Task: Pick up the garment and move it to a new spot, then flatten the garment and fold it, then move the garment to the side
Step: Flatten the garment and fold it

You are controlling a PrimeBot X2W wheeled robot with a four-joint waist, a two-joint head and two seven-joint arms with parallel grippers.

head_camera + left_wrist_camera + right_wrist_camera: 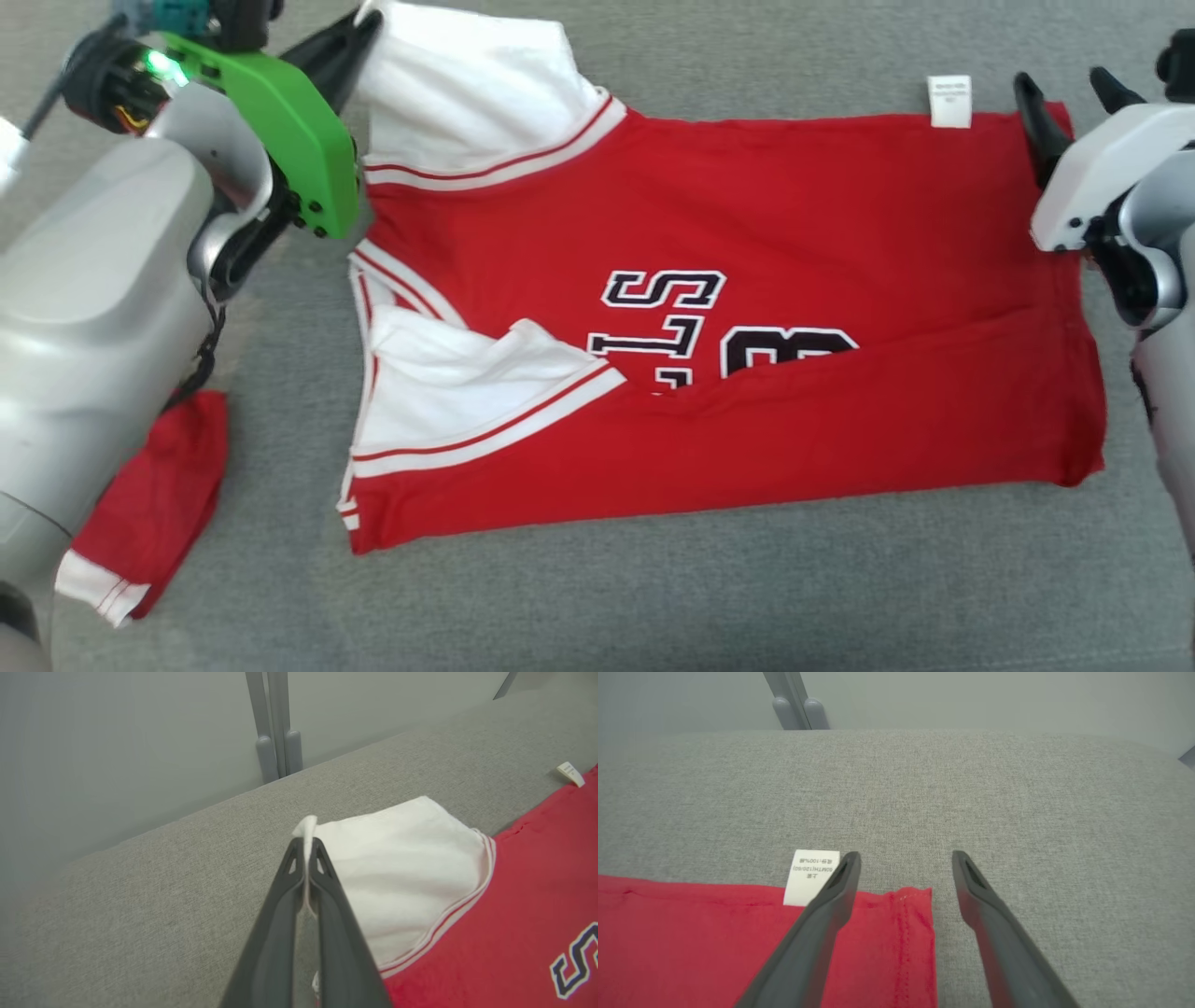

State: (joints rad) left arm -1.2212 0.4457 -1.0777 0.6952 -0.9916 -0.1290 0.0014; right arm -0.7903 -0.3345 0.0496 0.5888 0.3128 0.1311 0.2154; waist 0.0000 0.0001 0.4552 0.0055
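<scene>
As the red jersey [747, 308] is lying flat between both sets of jaws, a two-corner lift is being readied.
The left jaws are clamping tight on the white sleeve [402, 868] tip; the right jaws are gaping wide, gripping nothing, the hem corner [892, 942] between them. They should, I judge, be sinking and closing on that corner before either arm is rising, keeping the edge taut. Beyond the tips, the grey fabric table [924, 788] is running to a pale wall [117, 742] with grey posts [275, 742].
</scene>
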